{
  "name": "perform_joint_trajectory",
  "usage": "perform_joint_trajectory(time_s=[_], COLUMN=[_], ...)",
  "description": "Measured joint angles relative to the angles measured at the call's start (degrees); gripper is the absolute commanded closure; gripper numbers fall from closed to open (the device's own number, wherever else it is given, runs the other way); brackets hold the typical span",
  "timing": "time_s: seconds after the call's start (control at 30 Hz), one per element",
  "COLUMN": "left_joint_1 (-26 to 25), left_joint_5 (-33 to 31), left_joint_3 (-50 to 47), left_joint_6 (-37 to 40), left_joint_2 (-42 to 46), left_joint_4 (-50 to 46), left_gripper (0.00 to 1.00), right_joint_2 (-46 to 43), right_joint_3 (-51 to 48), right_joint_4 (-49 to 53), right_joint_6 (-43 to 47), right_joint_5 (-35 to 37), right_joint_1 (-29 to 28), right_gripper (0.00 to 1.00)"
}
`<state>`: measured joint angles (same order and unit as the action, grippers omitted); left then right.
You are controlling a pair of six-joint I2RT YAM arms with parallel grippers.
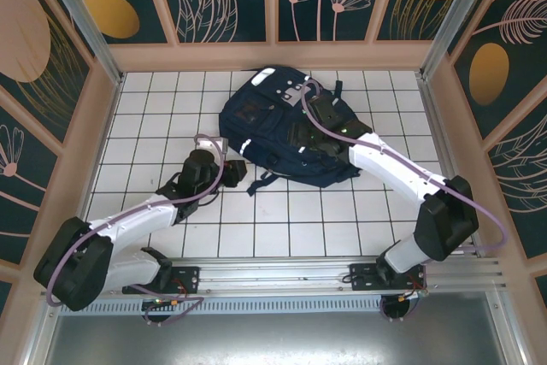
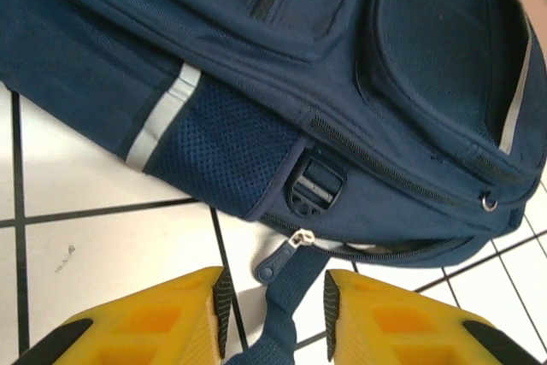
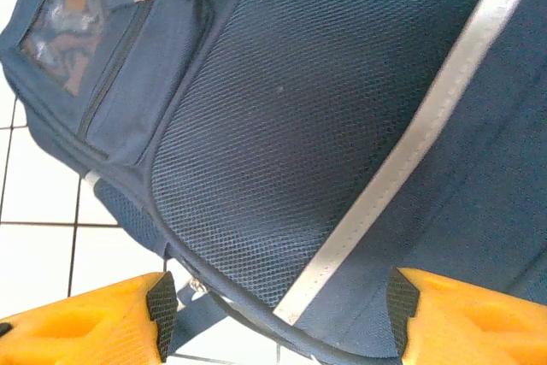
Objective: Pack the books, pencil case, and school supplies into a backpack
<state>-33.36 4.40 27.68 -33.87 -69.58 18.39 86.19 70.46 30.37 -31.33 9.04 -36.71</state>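
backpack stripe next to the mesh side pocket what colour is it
Pale silver-grey stripe on the navy backpack; left wrist view shows it best.

Backpack (image 1: 286, 130) hogs the back-middle, front tiles are free

It fills the table's (image 1: 154, 100) rear centre, and the left arm (image 1: 145, 215) and right arm (image 1: 402, 168) slant in to it from the corners. There are bare tiles in between up front and at the far left. Walls (image 1: 273, 55) box in three sides. A strap (image 2: 286, 292) sits in the left tool's (image 2: 275, 297) gap.

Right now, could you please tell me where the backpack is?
In the top view the backpack lies on the table, centred toward the far wall, with the left gripper at its near-left corner and the right gripper over its right half.
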Motion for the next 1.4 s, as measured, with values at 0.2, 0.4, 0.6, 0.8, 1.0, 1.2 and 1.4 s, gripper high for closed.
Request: perform_joint_trajectory(time_s=[0.2, 0.4, 0.6, 0.8, 1.0, 1.2, 1.4], left_joint_1=[0.0, 0.0, 0.0, 0.0, 0.0, 0.0, 0.0], left_joint_5=[0.2, 3.1, 4.0, 4.2, 6.7, 7.2, 7.8], left_joint_3=[-1.3, -2.9, -3.8, -4.9, -5.0, -6.0, -6.6], left_joint_6=[-1.4, -2.0, -2.4, -2.4, -0.6, 0.0, 0.0], left_joint_2=[-0.3, -0.7, -0.7, -0.7, -3.9, -8.1, -13.0], left_joint_4=[3.8, 7.4, 9.7, 10.5, 13.4, 17.4, 23.5], left_gripper=[0.69, 0.7, 0.77, 0.77, 0.64, 0.52, 0.49], right_joint_2=[-5.8, -5.6, -3.0, -0.6, 0.2, 0.2, 0.2], right_joint_3=[-8.5, -13.0, -13.2, -13.2, -13.3, -12.7, -9.9], right_joint_4=[-1.6, -6.5, -11.0, -13.2, -16.6, -18.0, -17.9], right_joint_6=[-6.9, -11.1, -11.5, -11.7, -14.4, -17.9, -23.0], right_joint_5=[-3.8, -11.1, -13.9, -15.6, -20.2, -24.1, -29.0], right_joint_1=[9.8, 13.9, 15.9, 16.8, 18.7, 19.2, 20.0], right_gripper=[0.35, 0.38, 0.44, 0.61, 1.0, 1.0, 1.0])
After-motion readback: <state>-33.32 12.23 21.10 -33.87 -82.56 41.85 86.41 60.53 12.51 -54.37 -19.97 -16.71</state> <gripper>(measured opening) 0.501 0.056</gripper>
